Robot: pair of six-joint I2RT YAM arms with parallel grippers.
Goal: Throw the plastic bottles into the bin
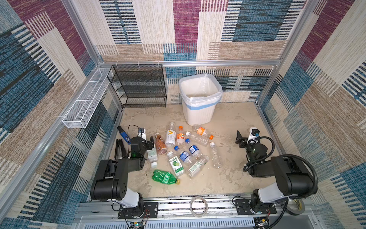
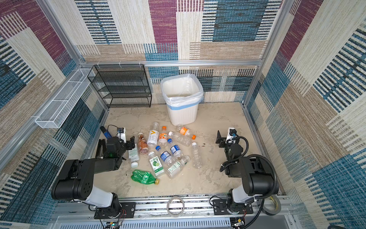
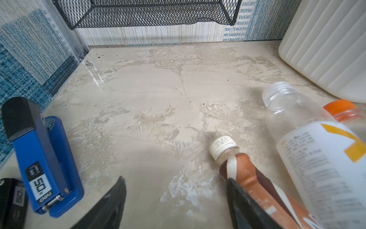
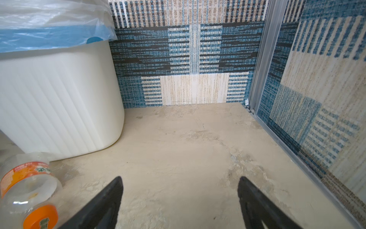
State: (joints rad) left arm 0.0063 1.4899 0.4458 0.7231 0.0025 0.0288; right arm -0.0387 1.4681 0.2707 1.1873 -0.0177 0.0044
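**Left Gripper Positioning Beside the Bottle Cluster**

The plastic bottles (image 1: 185, 156) are lying on their sides on the tabletop (image 1: 227, 178) in front of the bin (image 1: 200, 113), which is standing mouth-up to take drops from above. The left gripper (image 3: 175, 179) is hovering low, jaws apart and empty. The brown-labelled bottle (image 3: 243, 174) is lying just outside one finger, so a sideways shift is probably needed. The right gripper (image 4: 180, 178) is hanging spread and empty over bare surface.

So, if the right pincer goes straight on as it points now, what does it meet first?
Likely nothing before the back wall: only bare floor lies ahead of the right pincer, and the bin stands aside.
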